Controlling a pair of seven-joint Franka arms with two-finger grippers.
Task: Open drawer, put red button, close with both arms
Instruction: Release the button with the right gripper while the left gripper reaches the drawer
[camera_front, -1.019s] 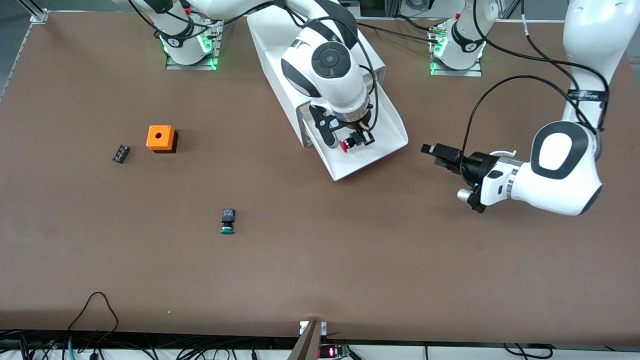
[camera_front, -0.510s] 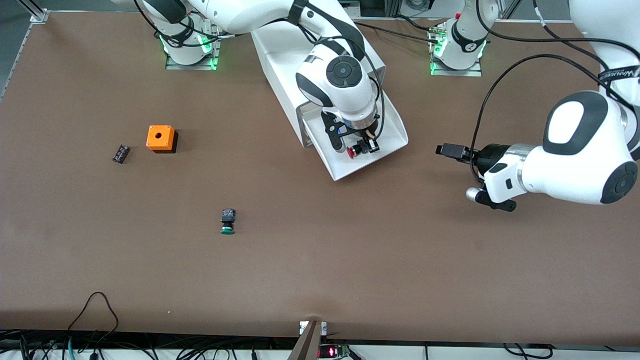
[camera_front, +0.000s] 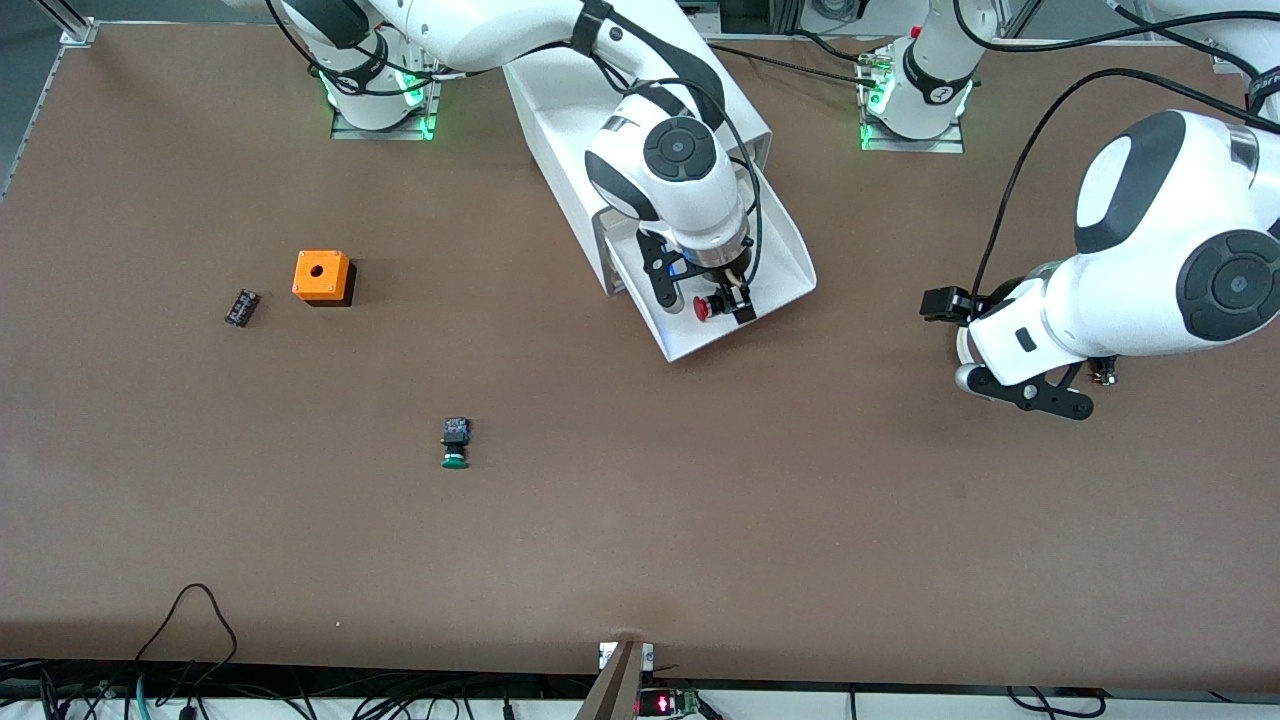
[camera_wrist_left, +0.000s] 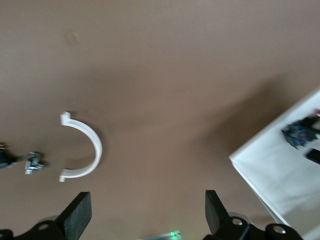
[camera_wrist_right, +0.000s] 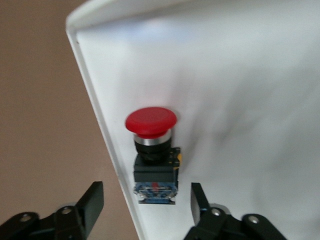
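The drawer (camera_front: 790, 270) stands pulled out of the white cabinet (camera_front: 560, 100) toward the front camera. The red button (camera_front: 704, 307) lies on its side in the drawer, close to the front rim. My right gripper (camera_front: 710, 298) hangs just over it, open, one finger on each side and not touching. In the right wrist view the red button (camera_wrist_right: 150, 122) lies on the white drawer floor (camera_wrist_right: 240, 100) between my right gripper's (camera_wrist_right: 146, 195) spread fingers. My left gripper (camera_front: 945, 305) is open and empty over the bare table at the left arm's end; the left wrist view shows it (camera_wrist_left: 146, 202) too.
A green button (camera_front: 455, 445), an orange box (camera_front: 322, 276) and a small black part (camera_front: 241, 307) lie toward the right arm's end. In the left wrist view a white C-shaped ring (camera_wrist_left: 90, 150) and small parts (camera_wrist_left: 34, 162) lie on the table by the left gripper.
The right gripper came down into the drawer with the red button and opened, leaving it on the drawer floor. The left arm drew back from the drawer toward its own end.
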